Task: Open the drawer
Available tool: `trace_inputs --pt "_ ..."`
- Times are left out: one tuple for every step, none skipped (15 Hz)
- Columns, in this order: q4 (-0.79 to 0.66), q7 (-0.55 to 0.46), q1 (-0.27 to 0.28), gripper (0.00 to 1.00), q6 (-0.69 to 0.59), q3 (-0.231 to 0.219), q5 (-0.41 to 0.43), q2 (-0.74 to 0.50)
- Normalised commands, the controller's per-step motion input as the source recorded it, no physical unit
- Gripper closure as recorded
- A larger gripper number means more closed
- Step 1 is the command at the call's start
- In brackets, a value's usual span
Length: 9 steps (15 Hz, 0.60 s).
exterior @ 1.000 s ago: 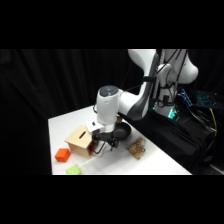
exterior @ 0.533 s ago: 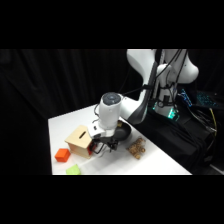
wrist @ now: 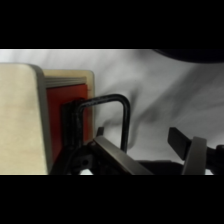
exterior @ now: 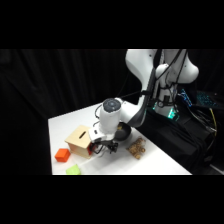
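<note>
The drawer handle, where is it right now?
In the wrist view, the black loop handle juts from the red-orange drawer front, just above the end effector. One finger lies below the loop; the other stands off to its right.

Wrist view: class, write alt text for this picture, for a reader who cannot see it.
A red-orange drawer front with a black loop handle, set in a light-wood box, fills the left of the close-up. The gripper rises from the bottom edge, one finger by the handle, the other apart at right. White table lies behind.
</note>
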Motion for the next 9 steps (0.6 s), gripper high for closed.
trace_inputs --pt "0.03 0.15 0.14 0.0 0.09 -0.06 -0.113 0.01" --pt "0.03 0.16 0.153 0.0 0.08 -0.052 -0.116 0.01" --pt "0.03 0.16 0.157 0.0 0.07 -0.038 -0.11 0.01" --pt "0.03 0.17 0.159 0.0 0.06 -0.036 -0.113 0.02" --pt "0.02 0.18 0.169 0.0 0.06 -0.041 -0.125 0.01" --pt "0.0 0.19 0.18 0.0 0.05 -0.039 -0.137 0.0" --pt "-0.01 0.21 0.196 0.0 0.04 -0.049 -0.156 -0.01" --pt "-0.02 0.21 0.194 0.0 0.04 -0.043 -0.157 -0.02" --pt "-0.03 0.2 0.185 0.0 0.02 -0.034 -0.155 -0.03"
